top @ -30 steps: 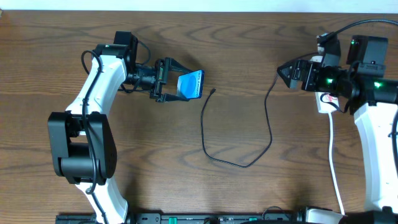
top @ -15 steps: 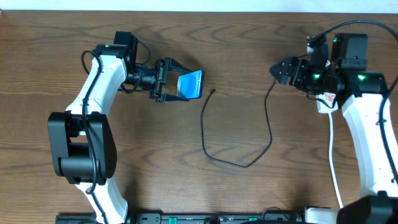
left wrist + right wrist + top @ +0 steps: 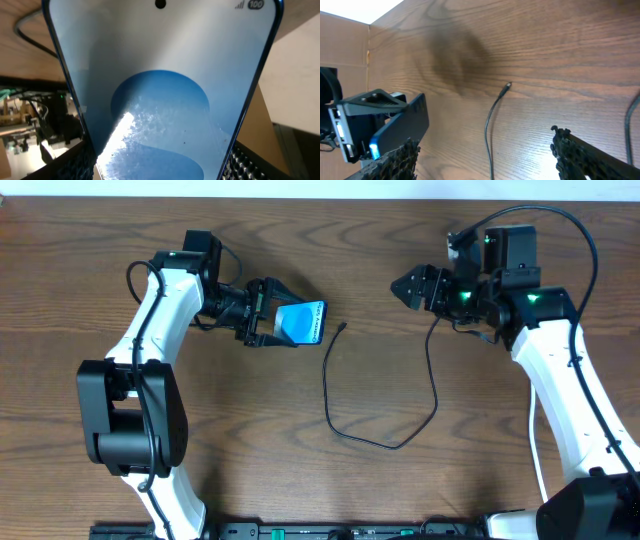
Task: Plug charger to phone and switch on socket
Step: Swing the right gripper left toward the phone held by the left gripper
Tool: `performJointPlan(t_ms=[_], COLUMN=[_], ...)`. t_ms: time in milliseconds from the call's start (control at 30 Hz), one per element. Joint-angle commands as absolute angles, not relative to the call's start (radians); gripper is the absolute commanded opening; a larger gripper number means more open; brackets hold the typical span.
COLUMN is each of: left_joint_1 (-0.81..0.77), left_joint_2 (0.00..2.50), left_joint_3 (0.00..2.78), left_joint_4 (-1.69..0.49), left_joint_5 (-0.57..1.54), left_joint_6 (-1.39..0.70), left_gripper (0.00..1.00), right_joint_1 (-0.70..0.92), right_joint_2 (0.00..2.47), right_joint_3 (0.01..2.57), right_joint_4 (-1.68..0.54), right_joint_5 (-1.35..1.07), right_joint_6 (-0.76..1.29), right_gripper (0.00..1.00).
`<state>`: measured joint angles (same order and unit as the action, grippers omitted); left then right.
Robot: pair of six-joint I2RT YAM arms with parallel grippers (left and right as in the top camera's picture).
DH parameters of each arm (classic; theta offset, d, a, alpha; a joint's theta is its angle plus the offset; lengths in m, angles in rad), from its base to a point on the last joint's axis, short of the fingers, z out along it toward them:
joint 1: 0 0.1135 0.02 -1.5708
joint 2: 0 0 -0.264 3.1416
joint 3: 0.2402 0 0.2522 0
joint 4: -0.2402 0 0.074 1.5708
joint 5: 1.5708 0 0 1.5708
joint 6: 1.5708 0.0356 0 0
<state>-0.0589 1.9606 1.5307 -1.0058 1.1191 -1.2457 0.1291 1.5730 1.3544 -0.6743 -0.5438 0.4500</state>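
My left gripper (image 3: 272,323) is shut on the phone (image 3: 301,323), holding it tilted above the table left of centre. The phone's blue screen (image 3: 160,100) fills the left wrist view, pinched between the fingers (image 3: 245,165) at its lower edges. The charger's black cable (image 3: 330,395) loops across the middle of the table. Its plug tip (image 3: 343,328) lies just right of the phone. My right gripper (image 3: 405,285) hovers open right of that tip. In the right wrist view the plug tip (image 3: 507,86) and cable lie between the fingers (image 3: 580,155). The socket is hidden under my right arm.
The far end of the cable (image 3: 431,330) runs up under my right arm (image 3: 550,370). A thin white cord (image 3: 538,470) runs beside that arm toward the front edge. The table's back edge (image 3: 320,197) lies just behind both grippers.
My right arm has swung left from the table's right edge toward the middle, staying open. The left gripper has tilted the phone slightly in its grip.
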Motion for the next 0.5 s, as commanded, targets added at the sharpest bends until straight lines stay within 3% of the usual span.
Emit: performJointPlan(t_ms=[0, 467], left_joint_1=[-0.053, -0.053], left_joint_2=[1.937, 1.937], left_joint_3=[1.552, 1.552], left_joint_4=[-1.008, -0.978], left_joint_5=[1.079, 0.973], left_joint_6=[-1.244, -1.247], left_gripper=[0.64, 0.64], right_joint_1=[0.149, 0.226], right_joint_2=[1.584, 1.589], right_joint_3=[1.359, 1.359], right_joint_4=[-0.659, -0.575], right_joint_5=[-0.56, -0.612], right_joint_6=[0.476, 0.505], right_gripper=[0.84, 0.87])
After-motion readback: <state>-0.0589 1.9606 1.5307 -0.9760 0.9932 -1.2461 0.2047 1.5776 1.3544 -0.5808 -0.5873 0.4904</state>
